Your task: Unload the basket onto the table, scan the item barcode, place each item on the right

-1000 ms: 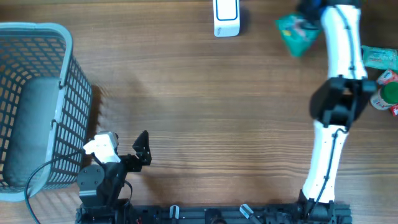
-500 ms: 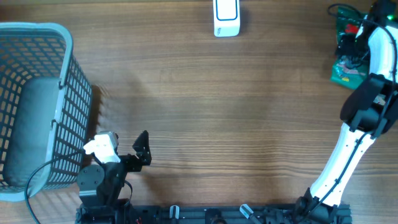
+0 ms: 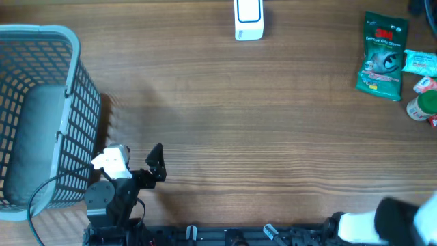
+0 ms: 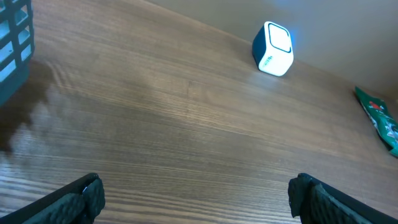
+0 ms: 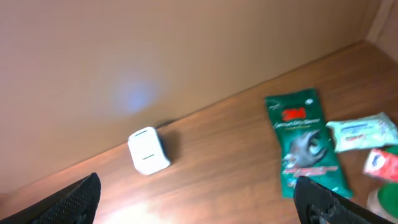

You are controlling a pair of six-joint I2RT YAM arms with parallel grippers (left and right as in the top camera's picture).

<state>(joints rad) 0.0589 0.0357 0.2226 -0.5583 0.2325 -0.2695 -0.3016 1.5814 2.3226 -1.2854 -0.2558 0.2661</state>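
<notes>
The item, a green 3M packet (image 3: 382, 56), lies flat at the back right of the table, also in the right wrist view (image 5: 305, 144) and at the edge of the left wrist view (image 4: 379, 121). The white barcode scanner (image 3: 248, 19) stands at the back centre (image 5: 148, 150) (image 4: 272, 48). My right gripper (image 5: 199, 193) is open and empty, well back from both. Its arm is a blur at the front right corner (image 3: 399, 220). My left gripper (image 4: 198, 193) is open over bare wood at the front left (image 3: 145, 166).
A grey-blue plastic basket (image 3: 71, 82) stands at the left edge. Beside the green packet lie a white-green wipes pack (image 3: 418, 62), a red-white pack (image 3: 425, 85) and a green-capped bottle (image 3: 425, 107).
My right gripper opened and let go of the green packet, which now lies at the back right. The right arm pulled back to the front right corner. The left arm stayed still.
</notes>
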